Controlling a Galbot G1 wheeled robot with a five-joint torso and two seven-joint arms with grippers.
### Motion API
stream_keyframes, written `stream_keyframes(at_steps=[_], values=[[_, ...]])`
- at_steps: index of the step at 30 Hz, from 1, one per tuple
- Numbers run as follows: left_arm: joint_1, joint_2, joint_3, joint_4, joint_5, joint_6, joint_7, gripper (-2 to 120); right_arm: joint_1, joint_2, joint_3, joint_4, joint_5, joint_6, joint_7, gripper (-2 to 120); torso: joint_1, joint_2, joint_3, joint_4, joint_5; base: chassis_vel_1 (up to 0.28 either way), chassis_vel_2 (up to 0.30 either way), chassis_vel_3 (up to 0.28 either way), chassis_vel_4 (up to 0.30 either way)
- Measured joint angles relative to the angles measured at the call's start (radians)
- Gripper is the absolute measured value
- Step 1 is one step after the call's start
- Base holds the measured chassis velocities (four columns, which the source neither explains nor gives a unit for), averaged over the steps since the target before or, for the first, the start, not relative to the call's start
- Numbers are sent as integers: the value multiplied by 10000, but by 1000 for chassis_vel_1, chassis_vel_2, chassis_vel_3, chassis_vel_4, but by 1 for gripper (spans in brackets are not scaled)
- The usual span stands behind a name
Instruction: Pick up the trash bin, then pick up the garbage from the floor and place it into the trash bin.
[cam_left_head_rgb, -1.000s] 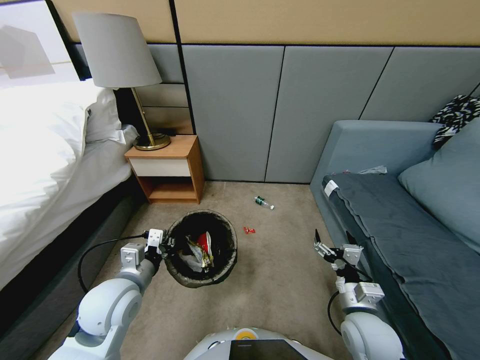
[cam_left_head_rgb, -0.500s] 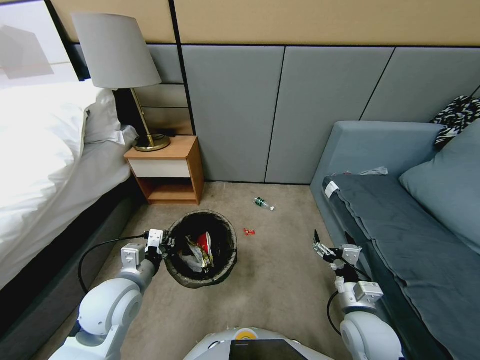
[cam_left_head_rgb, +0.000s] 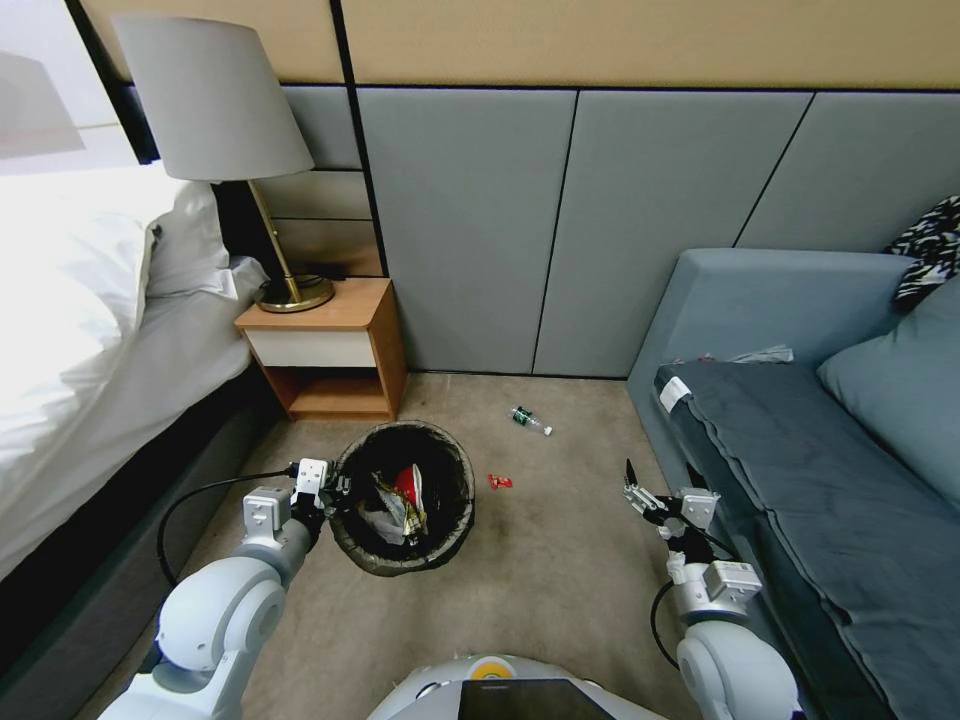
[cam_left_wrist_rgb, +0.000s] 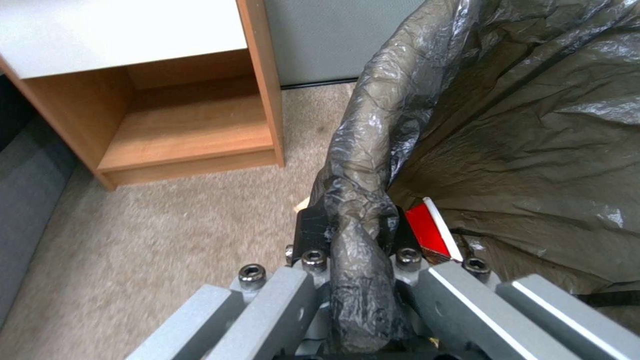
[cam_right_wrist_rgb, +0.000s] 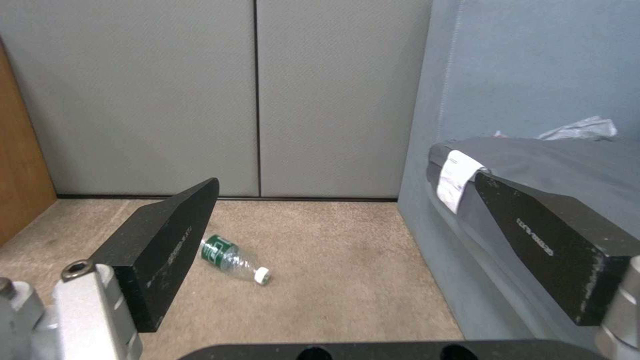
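The trash bin (cam_left_head_rgb: 402, 497), round with a dark bag over its rim, hangs just above the floor (cam_left_head_rgb: 560, 570) at my lower left. My left gripper (cam_left_head_rgb: 332, 490) is shut on its rim; the left wrist view shows the fingers (cam_left_wrist_rgb: 308, 231) clamped over the bagged rim (cam_left_wrist_rgb: 360, 165). A red packet (cam_left_wrist_rgb: 427, 234) and shiny wrappers (cam_left_head_rgb: 398, 508) lie inside. Garbage on the carpet: a small green bottle (cam_left_head_rgb: 530, 420) (cam_right_wrist_rgb: 230, 255) near the wall, and a red packet (cam_left_head_rgb: 499, 481) right of the bin. My right gripper (cam_left_head_rgb: 662, 478) (cam_right_wrist_rgb: 347, 200) hangs open beside the sofa, pointing toward the bottle.
A wooden nightstand (cam_left_head_rgb: 325, 355) (cam_left_wrist_rgb: 187, 125) with a lamp (cam_left_head_rgb: 215, 110) stands behind the bin, and a bed (cam_left_head_rgb: 90, 330) runs along the left. A grey sofa (cam_left_head_rgb: 800, 450) (cam_right_wrist_rgb: 533, 100) borders the right. Padded wall panels (cam_left_head_rgb: 560, 220) close the far side.
The whole head view has shifted: nightstand and lamp slid left, the bottle and red packet sit slightly lower. Both arms keep their poses, the bin still held.
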Motion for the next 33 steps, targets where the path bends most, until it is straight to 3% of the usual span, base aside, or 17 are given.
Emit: stream_keyframes(at_steps=[18, 33], values=[[-31, -10, 18, -10, -23, 0, 0, 1, 70, -2, -118, -82, -22, 81, 17, 100, 1, 0, 1, -1, 2, -118, 117, 116, -116], [-44, -53, -37, -77, -200, 0, -39, 1, 291, -84, -237, -269, -23, -106, 30, 100, 1, 0, -1, 0, 1, -4, 12, 16, -7]])
